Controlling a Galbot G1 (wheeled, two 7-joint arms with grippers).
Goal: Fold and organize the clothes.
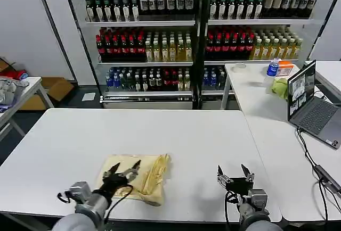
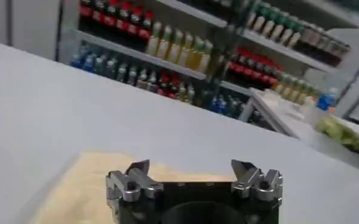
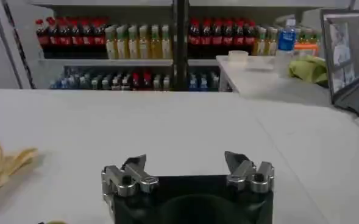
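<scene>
Folded T-shirt (image 1: 139, 178) near table (image 1: 213, 135) edge, left gripper (image 1: 123, 171) above it, fingers wide
Soft, light, limp cotton; pinch the bunched right edge; right gripper (image 1: 235, 173) wide, idle

Bottle-stocked shelves (image 1: 197, 34), open laptop (image 1: 311, 106), lime-green cloth (image 1: 280, 88) on side table (image 1: 256, 90).

Even, bright overhead light, no harsh glare. White table (image 1: 213, 135) is evenly lit; soft short shadows under the shirt (image 1: 139, 176) and both grippers. Head view sharp, slight bending at the edges. Left wrist view soft and blurred, shelves (image 2: 185, 49) out of focus. Right wrist view clearer, shelves mildly soft, laptop (image 3: 347, 58) screen a bit washed.
</scene>
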